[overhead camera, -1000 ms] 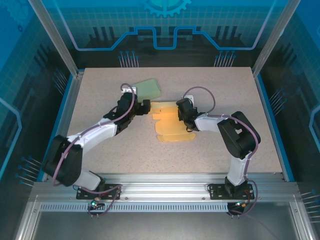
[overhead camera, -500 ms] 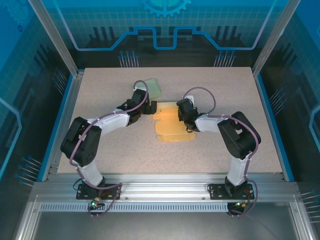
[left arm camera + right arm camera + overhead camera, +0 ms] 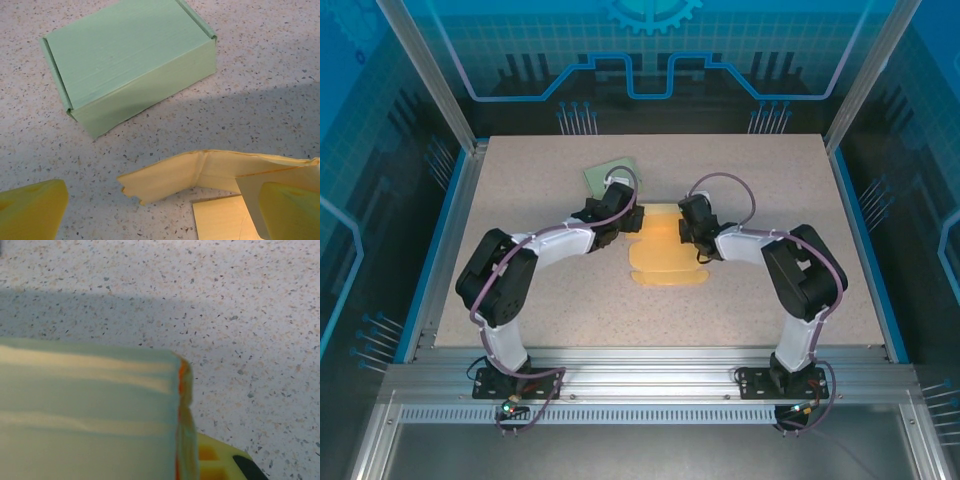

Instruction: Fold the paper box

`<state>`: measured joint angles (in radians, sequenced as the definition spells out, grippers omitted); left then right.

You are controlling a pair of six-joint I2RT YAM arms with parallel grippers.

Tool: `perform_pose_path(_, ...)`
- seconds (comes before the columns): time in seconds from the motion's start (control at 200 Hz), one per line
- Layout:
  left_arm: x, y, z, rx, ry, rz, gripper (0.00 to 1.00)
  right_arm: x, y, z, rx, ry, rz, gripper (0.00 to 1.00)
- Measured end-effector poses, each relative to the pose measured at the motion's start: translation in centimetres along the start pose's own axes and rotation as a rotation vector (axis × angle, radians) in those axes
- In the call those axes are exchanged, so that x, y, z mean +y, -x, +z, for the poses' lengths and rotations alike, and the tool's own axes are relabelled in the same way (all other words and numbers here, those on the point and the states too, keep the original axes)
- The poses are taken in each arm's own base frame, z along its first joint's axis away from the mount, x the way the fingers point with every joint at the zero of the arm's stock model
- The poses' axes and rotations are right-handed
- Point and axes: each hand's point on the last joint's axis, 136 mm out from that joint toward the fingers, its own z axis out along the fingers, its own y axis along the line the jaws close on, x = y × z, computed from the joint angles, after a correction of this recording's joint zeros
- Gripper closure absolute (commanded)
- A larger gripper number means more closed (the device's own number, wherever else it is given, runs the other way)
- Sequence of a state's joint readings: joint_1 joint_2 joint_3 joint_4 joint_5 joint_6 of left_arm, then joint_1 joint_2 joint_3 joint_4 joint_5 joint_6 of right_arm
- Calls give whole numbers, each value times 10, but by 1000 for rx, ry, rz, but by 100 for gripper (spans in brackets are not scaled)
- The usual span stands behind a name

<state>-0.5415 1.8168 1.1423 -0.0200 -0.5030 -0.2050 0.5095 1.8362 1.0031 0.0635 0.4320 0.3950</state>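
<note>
Two things lie on the bench [image 3: 790,180]: a finished green box [image 3: 603,174] and the yellow sheet [image 3: 665,255] that we have to fold. The sheet lies mostly flat, just beside the green box on the side nearer the arm bases.

The left jaws stand wide open and hold nothing. Their yellow pads [image 3: 31,209] hang over the edge of the sheet that faces the green box, where one narrow flap [image 3: 165,175] is raised along its crease. The right jaws are closed on the sheet's far side from the green box. Seen from the right wrist, a pale panel [image 3: 85,405] runs straight into them, so we judge they have it pinched, though that view is too close to be sure.

We expect the sheet to be very light thin card. It is stiff enough across a panel to stand up, and it gives readily at the scored lines. It will likely skate over the smooth bench if pushed from one side only, and a hard pinch mid-panel would dent it.

The best hold is on a flap's free edge, close to a crease. One arm should pin or hold the sheet while the other turns the flap toward the green box side.
</note>
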Motion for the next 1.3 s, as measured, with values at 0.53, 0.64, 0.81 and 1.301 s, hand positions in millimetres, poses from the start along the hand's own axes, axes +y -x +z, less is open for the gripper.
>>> perform_pose_path(0.53, 22, -10, -20, -45, 57, -17, 1, 22, 2, -1, 98, 128, -51, 100)
perform_pose_path(0.64, 26, -17, -19, -37, 76, -27, 1, 23, 1, -2, 102, 131, -55, 100)
perform_pose_path(0.81, 39, -29, -28, -33, 113, -75, 1, 24, 1, -2, 105, 133, -61, 100)
perform_pose_path(1.301, 42, -74, -100, -74, -191, -463, 12, 27, 1, -2, 117, 146, -66, 100)
